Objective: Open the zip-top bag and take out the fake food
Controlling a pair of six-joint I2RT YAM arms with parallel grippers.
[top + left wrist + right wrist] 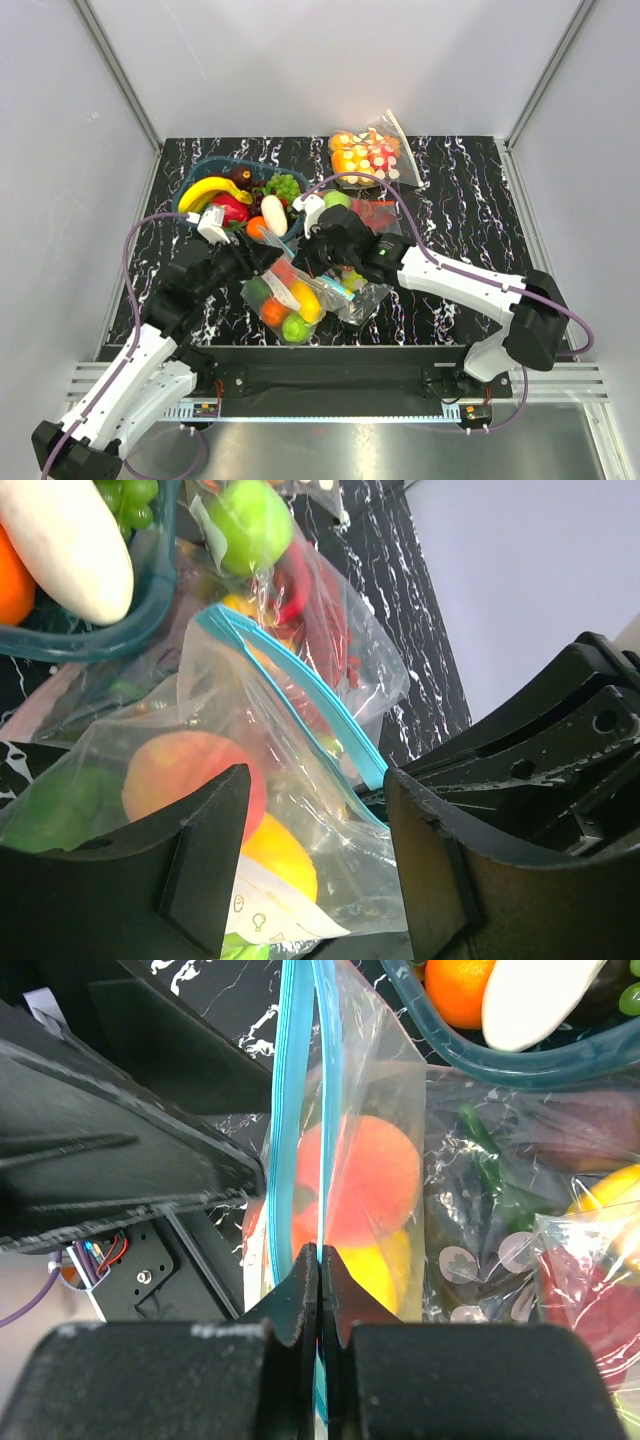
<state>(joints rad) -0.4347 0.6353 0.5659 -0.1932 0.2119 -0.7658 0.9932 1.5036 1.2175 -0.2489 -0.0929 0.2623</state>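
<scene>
The zip-top bag [290,298] lies at the table's front middle, clear with a teal zipper strip [300,690]. Inside it is the fake food: a peach [370,1180], a yellow fruit [280,855], an orange [274,312] and green fruits [295,327]. My right gripper [320,1260] is shut on one lip of the teal strip [327,1110]; the other lip [288,1110] stands apart to its left, so the mouth is partly open. My left gripper [320,850] is open with the bag's upper film between its jaws. In the top view the two grippers meet over the bag's far end [300,255].
A teal basket [196,172] at back left holds a banana [208,190], grapes and a white vegetable [274,213]. A bag of red peppers [378,215] lies just behind the right gripper. A bag of orange and red-white pieces [365,155] sits at the back.
</scene>
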